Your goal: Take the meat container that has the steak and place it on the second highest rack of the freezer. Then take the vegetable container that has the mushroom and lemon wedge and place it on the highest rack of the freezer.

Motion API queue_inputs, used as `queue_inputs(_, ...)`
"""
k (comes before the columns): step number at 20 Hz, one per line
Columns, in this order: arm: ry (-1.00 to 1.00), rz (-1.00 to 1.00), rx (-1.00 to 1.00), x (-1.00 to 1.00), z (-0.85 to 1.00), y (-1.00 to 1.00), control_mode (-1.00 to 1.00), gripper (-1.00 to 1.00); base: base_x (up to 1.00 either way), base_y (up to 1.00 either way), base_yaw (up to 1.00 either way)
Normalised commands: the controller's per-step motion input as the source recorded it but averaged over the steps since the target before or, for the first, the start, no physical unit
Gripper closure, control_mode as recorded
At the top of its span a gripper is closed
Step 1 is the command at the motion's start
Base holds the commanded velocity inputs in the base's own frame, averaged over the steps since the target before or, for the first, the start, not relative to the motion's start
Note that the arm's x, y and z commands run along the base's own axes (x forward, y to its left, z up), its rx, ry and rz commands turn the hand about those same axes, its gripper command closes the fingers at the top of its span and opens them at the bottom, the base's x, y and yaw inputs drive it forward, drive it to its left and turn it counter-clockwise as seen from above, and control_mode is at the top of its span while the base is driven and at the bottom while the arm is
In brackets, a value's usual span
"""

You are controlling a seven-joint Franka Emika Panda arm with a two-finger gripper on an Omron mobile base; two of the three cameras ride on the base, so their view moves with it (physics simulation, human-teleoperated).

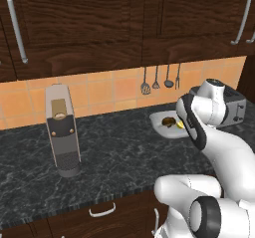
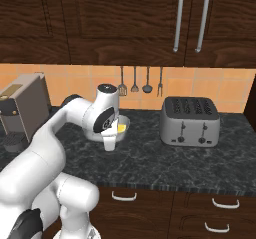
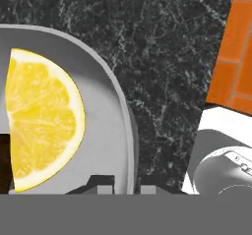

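My arm (image 1: pixel 219 147) is made of smooth, glossy white rounded shells, joined by dark grey to black bands at the joints. A black panel with a small pale marking sits on my wrist (image 2: pixel 106 120). My pincer (image 3: pixel 127 186) ends in two small, dark grey, blocky fingertips (image 3: pixel 101 185).

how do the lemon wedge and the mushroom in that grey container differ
The lemon wedge is bright yellow, while the mushroom is dark brown. The lemon wedge is a flat-cut half-round with a pale rind and visible segments; the mushroom is a rounded lump with no detail that can be made out. Both are small, lie side by side in the same shallow grey container on the dark counter, and the hand straddles its rim.
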Motion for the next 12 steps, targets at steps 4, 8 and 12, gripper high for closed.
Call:
queue_inputs(4,-0.11,-0.2,0.03,-0.38,0.43,0.38,-1.0,1.0,0.0,0.0,0.0)
queue_inputs(8,0.0,-0.11,0.0,-0.59,0.43,0.12,-1.0,1.0,0.0,0.0,0.0)
queue_inputs(12,-0.02,-0.04,0.0,-0.28,0.42,0.1,-1.0,1.0,0.0,0.0,0.0)
